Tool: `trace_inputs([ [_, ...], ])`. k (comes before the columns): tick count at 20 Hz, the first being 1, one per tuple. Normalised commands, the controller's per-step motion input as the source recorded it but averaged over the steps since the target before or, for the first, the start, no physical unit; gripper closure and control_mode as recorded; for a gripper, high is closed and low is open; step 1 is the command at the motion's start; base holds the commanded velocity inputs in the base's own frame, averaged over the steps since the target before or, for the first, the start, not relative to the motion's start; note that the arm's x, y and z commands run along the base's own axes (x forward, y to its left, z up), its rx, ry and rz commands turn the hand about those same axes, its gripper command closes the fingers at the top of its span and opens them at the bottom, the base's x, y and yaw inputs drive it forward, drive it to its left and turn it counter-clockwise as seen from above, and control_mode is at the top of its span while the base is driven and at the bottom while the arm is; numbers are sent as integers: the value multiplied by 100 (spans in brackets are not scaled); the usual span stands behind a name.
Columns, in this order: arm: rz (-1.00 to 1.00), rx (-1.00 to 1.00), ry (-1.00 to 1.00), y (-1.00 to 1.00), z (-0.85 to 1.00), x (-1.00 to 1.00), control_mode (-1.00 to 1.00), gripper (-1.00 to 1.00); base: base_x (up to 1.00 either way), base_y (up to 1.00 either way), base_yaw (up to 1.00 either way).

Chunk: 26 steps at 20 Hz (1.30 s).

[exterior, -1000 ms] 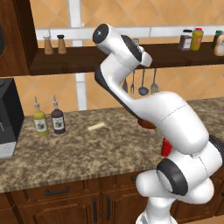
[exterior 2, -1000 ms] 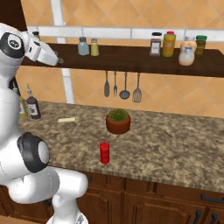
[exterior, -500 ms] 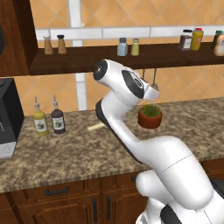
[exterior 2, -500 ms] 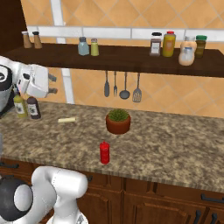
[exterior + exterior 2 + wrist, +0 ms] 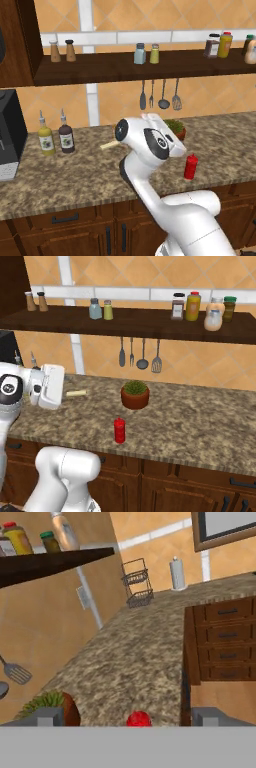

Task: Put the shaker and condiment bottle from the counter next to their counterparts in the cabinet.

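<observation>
- The small all-red squeeze bottle with a red nozzle cap [image 5: 119, 430] stands upright on the speckled granite worktop [image 5: 200, 416], near its front edge and in front of the terracotta pot with a green plant [image 5: 135, 395]
- The small pale blue-grey shaker with a grey cap [image 5: 95, 308] stands on the long dark wooden shelf board of the cabinet [image 5: 150, 323], just beside the yellow-green shaker with a grey cap [image 5: 107, 310]
- In the hand view the two-finger gripper [image 5: 129, 716] has its grey fingertips [image 5: 47, 716] well apart and holds nothing; the bottle's red cap [image 5: 138, 718] sits between them, low in the view
- The bottle looks light, a thin plastic that would give under a hard squeeze, smooth and rounded so it could slip or spin
- It is narrow and tall for its base, so a sideways nudge could tip it
- My judgement is to grasp the body about halfway up, below the tapering nozzle, with a moderate squeeze
</observation>
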Motion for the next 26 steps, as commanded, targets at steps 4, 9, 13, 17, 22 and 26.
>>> trace_inputs([
  [4,-13,0,4,0,-92,-5,-100,-100,0,0,0],
  [9,-9,-5,2,1,-64,-1,-100,-100,0,0,0],
  [13,-14,-1,2,0,-27,0,-100,-100,0,0,0],
  [17,-14,-2,3,0,-51,0,-100,-100,0,0,0],
  [22,-14,0,11,0,-39,1,-100,-100,0,0,0],
  [26,-4,-14,15,21,-38,20,-100,-100,0,0,0],
])
